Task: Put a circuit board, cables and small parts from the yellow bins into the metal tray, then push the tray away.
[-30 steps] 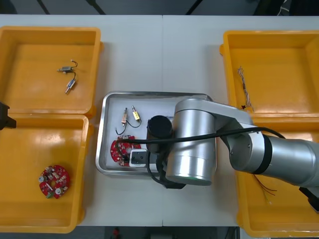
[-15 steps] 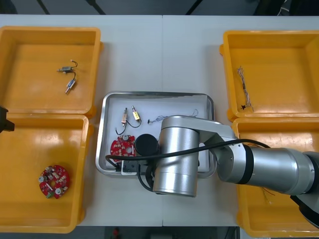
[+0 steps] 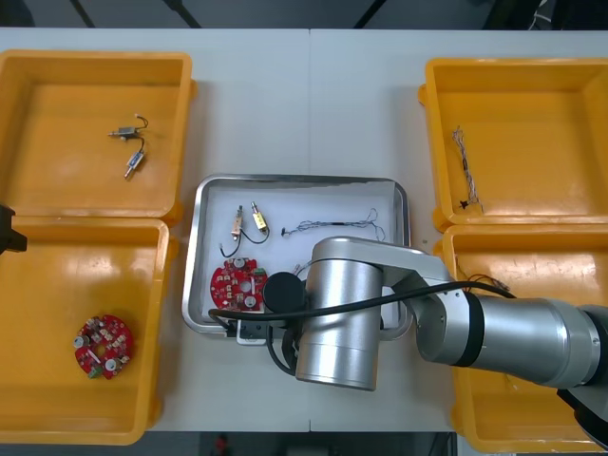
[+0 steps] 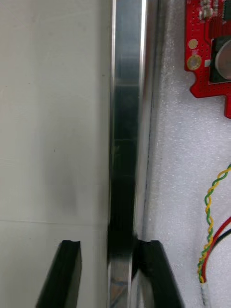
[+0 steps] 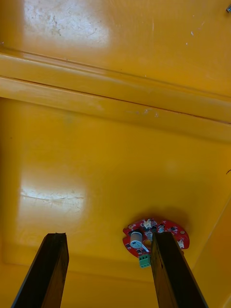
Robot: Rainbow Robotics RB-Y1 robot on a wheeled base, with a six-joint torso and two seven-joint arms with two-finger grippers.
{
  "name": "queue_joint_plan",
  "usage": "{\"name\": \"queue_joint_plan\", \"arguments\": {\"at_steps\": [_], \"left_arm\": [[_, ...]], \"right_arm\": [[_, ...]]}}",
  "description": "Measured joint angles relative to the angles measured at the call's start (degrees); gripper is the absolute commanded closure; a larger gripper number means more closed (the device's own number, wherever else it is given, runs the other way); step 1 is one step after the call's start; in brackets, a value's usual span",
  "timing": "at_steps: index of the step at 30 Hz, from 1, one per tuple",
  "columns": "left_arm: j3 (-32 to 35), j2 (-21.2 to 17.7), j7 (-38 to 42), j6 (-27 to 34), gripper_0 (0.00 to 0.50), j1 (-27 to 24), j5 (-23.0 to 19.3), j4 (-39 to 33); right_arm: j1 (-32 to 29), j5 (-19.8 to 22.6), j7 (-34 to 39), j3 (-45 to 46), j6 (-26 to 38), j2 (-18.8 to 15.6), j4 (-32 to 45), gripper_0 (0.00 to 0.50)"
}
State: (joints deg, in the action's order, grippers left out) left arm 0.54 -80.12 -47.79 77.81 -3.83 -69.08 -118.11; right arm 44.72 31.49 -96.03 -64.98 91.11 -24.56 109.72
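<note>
A: Where's the tray, and what are the fingers doing?

B: The shiny rectangular metal tray [image 3: 294, 179] sits mid-table between the yellow bins. It holds a round red circuit board [image 3: 237, 284], small metal parts [image 3: 247, 220] and a thin twisted cable [image 3: 337, 226]. The right fingers [image 4: 67, 274] are apart and straddle its near rim [image 4: 127, 96] – one over the light table [image 4: 48, 96], one inside against the rim wall. There's a gap on the outer side, so they aren't clamped.

A: Risks?

B: The contact looks off-centre, near the board's corner, so a push could swing the tray toward a bin. The inner finger could snag the green and yellow twisted cable [image 4: 211, 202] just beside it, or ride up over the rim.

A: Left side?

B: The left fingers [image 5: 48, 269] are spread and hold nothing, parked over a plastic yellow bin [image 5: 96, 168] with a spare red board [image 5: 142, 236].

A: Anything hidden?

B: In the front view the right arm covers the near rim and its fingers – and most of that cable. The wrist view cuts off the board and cable, and I can't tell how hard the finger presses.
</note>
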Motion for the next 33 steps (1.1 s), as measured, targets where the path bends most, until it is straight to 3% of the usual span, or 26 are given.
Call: {"name": "queue_joint_plan", "arguments": {"at_steps": [2, 12, 18, 33], "left_arm": [[0.0, 0.0, 0.0, 0.0, 0.0, 0.0, 0.0, 0.0], [0.0, 0.0, 0.0, 0.0, 0.0, 0.0, 0.0, 0.0], [0.0, 0.0, 0.0, 0.0, 0.0, 0.0, 0.0, 0.0], [0.0, 0.0, 0.0, 0.0, 0.0, 0.0, 0.0, 0.0]], "right_arm": [[0.0, -0.3, 0.0, -0.2, 0.0, 0.0, 0.0, 0.419], [0.0, -2.5, -0.3, -0.4, 0.0, 0.0, 0.0, 0.5], [0.1, -5.4, -0.7, -0.4, 0.0, 0.0, 0.0, 0.5], [3.9, -5.7, -0.7, 0.6, 0.0, -2.2, 0.0, 0.5]]}}
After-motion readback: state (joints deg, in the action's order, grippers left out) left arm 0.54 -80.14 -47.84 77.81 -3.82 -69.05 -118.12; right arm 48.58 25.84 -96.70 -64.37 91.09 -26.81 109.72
